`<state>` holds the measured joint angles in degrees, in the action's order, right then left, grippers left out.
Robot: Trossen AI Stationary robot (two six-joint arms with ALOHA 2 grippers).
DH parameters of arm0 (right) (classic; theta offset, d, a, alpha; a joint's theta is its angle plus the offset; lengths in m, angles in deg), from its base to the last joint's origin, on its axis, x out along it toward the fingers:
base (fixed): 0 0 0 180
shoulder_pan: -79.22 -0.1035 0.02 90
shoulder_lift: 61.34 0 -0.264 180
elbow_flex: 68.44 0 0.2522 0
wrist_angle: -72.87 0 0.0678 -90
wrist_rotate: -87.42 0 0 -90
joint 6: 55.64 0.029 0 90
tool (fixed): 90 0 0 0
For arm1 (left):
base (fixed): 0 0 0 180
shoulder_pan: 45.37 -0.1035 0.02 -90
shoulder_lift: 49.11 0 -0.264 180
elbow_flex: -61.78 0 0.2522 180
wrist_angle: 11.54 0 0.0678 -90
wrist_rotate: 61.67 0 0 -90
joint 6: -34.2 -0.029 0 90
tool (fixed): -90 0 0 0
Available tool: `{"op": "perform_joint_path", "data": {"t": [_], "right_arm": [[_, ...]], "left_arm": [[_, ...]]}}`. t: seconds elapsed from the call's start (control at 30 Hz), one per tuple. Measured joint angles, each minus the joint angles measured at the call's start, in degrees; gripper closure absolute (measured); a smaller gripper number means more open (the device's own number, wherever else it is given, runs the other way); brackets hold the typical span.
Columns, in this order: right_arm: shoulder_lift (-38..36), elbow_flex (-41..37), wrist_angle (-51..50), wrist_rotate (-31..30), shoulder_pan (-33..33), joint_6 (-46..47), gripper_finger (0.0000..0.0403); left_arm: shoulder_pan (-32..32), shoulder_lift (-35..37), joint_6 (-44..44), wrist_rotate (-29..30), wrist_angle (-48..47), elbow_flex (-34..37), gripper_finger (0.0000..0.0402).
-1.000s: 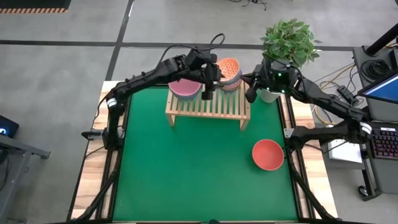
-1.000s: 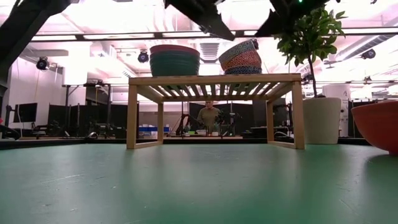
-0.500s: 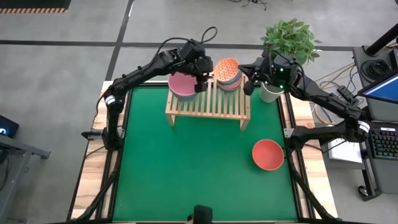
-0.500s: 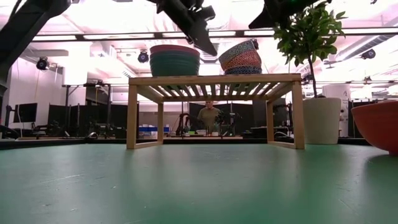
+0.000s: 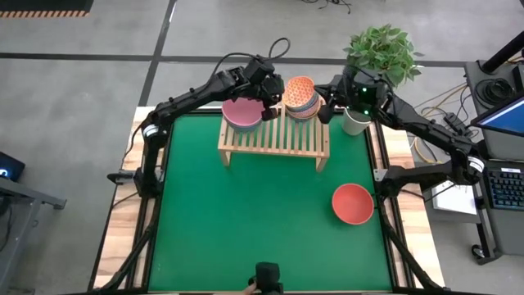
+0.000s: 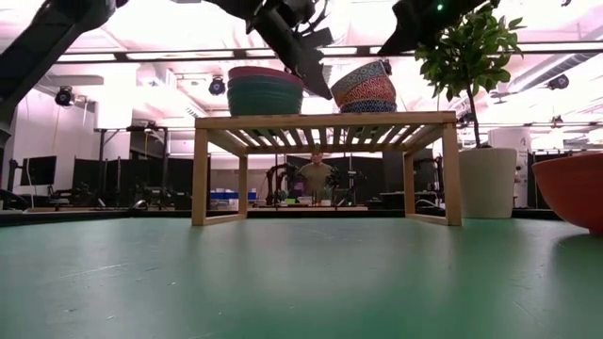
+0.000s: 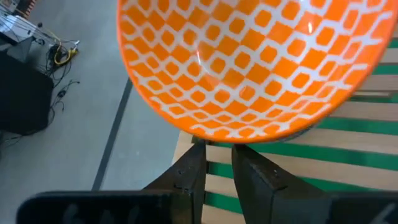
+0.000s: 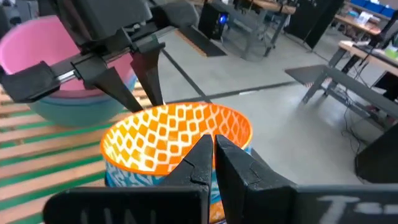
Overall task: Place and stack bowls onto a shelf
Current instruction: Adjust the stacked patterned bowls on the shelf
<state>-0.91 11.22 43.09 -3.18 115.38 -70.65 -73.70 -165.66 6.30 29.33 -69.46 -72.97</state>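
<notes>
The orange patterned bowl tops a tilted stack on the shelf, just beyond the left claw, whose fingers stand narrowly apart, empty. The right claw, closed, hovers beside it.

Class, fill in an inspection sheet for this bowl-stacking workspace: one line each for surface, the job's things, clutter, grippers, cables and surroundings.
Surface: green mat on a wood-edged table.
Job's things: wooden shelf at the far edge; pink-topped stack on its left end, orange patterned stack on its right end, leaning in the low view; red bowl on the mat, near right.
Clutter: potted plant beside the shelf's right end.
Grippers: left gripper between the two stacks, fingers narrowly apart, holding nothing; right gripper shut, by the orange stack's right side.
Cables: loop above the left wrist; loose leads on the floor, right.
Surroundings: grey floor, a person behind the shelf, monitor and keyboard at right.
</notes>
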Motion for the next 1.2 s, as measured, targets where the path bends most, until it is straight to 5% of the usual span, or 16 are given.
{"op": "perform_joint_path", "data": {"t": [1.2], "right_arm": [[0.6,0.0,-6.3,-0.9,0.0,2.6,0.0394]], "left_arm": [[0.9,-0.9,1.5,-6.6,5.2,-0.2,0.0359]]}}
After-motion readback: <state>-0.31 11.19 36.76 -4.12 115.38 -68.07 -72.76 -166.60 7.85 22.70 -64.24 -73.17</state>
